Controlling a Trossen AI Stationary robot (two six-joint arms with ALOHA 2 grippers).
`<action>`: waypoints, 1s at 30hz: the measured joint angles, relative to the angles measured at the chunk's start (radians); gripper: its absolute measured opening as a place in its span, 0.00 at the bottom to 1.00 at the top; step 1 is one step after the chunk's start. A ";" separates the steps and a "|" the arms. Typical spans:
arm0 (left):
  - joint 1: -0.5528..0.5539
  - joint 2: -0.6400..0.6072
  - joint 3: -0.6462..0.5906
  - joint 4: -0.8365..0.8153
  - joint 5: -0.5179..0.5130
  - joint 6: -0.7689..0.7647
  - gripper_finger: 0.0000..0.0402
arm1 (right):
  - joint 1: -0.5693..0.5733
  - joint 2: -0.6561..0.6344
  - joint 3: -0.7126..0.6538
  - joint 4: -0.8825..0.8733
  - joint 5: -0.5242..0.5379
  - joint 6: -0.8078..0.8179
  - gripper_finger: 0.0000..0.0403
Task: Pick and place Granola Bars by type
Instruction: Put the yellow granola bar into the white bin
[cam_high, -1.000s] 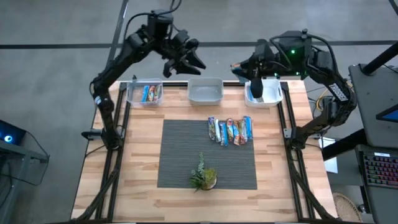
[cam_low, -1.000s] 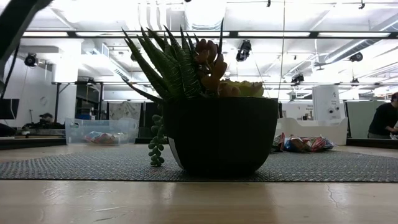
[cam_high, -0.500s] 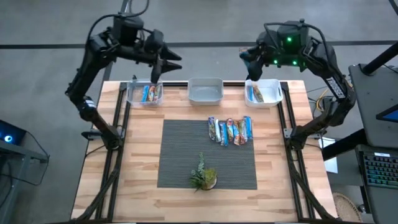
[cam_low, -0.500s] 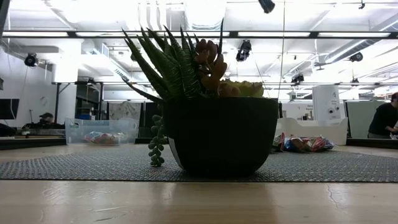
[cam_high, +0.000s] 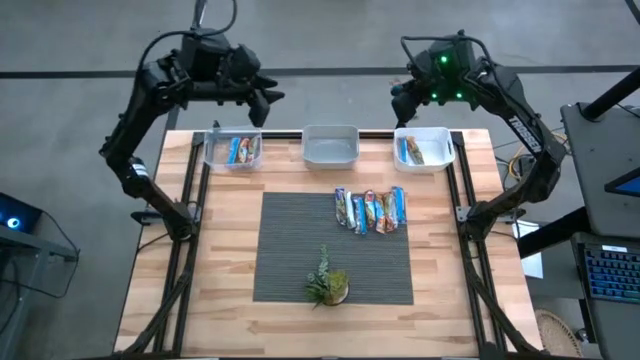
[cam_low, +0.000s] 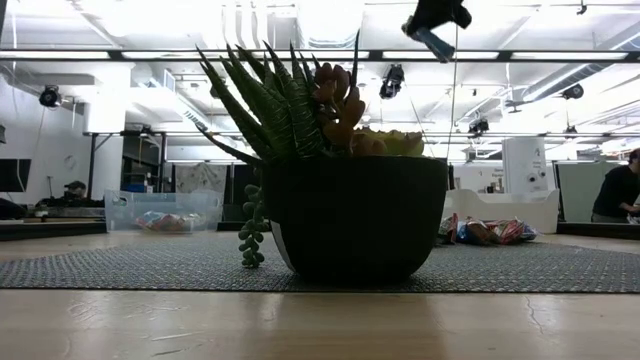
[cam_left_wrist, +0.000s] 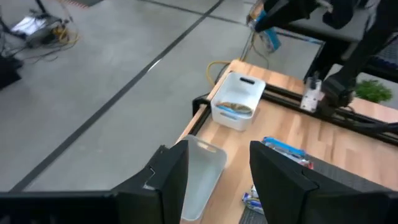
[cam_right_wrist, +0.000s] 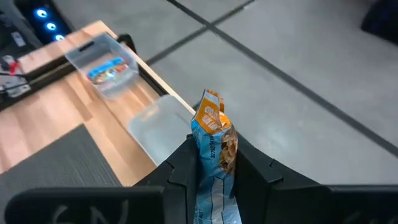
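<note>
Several granola bars (cam_high: 370, 210) lie in a row on the dark mat (cam_high: 300, 240). More bars lie in the clear left bin (cam_high: 232, 150) and in the white right bin (cam_high: 423, 148). My right gripper (cam_high: 398, 97) hovers high over the table's far edge, between the middle bin and the white bin. It is shut on a blue and orange bar (cam_right_wrist: 211, 127), also seen in the low view (cam_low: 433, 42). My left gripper (cam_high: 266, 100) hovers open and empty high above the far edge, beside the left bin. My right gripper pinches the blue and orange bar's lower part (cam_right_wrist: 210, 158) between its two fingers. The fingers lie along the bar and point slantwise down. The bar's orange end (cam_right_wrist: 211, 112) sticks out past the fingertips, and the bar is lifted clear, high above the table.
An empty grey bin (cam_high: 330, 147) stands at the far edge between the other two. A small potted plant (cam_high: 328, 285) stands on the mat's near part and fills the low view (cam_low: 340, 200). Bare wood surrounds the mat.
My left gripper has swung from near the middle bin toward the table's left and turned, staying open. My right gripper has gone from over the white bin toward the far edge and sunk into the low view, still shut on the bar.
</note>
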 joint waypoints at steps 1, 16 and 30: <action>-0.004 -0.004 -0.024 0.017 -0.008 -0.006 0.38 | -0.007 0.000 -0.011 0.000 0.000 0.002 0.17; -0.117 -0.195 -0.699 0.802 -0.056 -0.153 0.38 | -0.059 0.000 -0.103 0.015 0.002 0.012 0.17; -0.344 -0.279 -0.979 1.054 -0.277 -0.235 0.38 | -0.191 0.000 -0.294 0.050 0.078 0.148 0.17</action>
